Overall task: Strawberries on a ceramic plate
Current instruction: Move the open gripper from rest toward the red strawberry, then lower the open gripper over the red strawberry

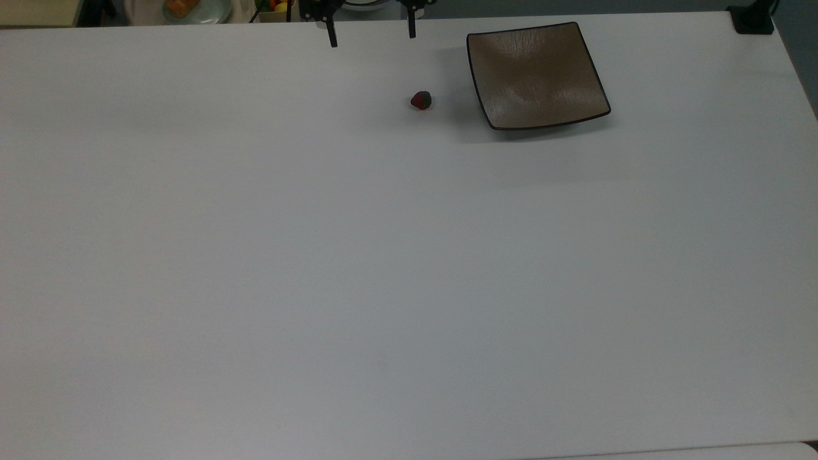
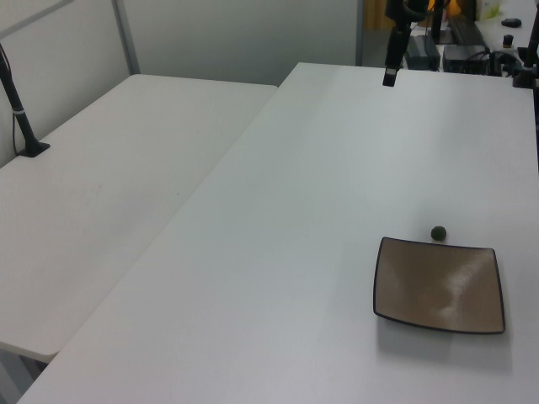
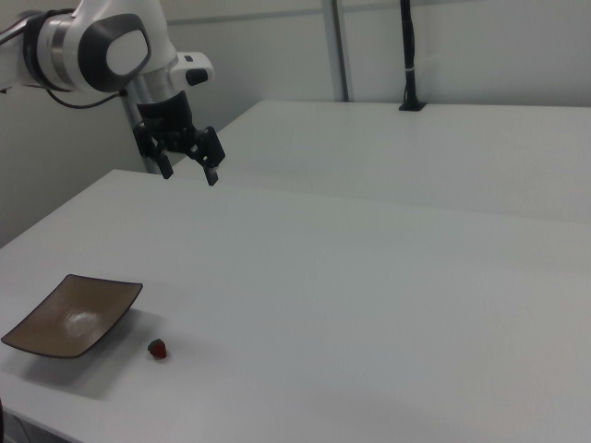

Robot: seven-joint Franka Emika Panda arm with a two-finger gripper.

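Top view: the strawberry [image 1: 420, 100] lay on the table [image 1: 383, 255], just off the plate's [image 1: 537, 75] left edge, not touching it. The gripper [image 1: 371, 38] hung up-left of the plate, fingers spread wide, holding nothing. Left view: the strawberry [image 2: 438, 232] sat just beyond the plate's [image 2: 440, 284] far rim. Right view: the strawberry [image 3: 158, 348] rested just right of the plate [image 3: 72, 315]; the gripper [image 3: 189, 173] hovered well above the plate, spread.
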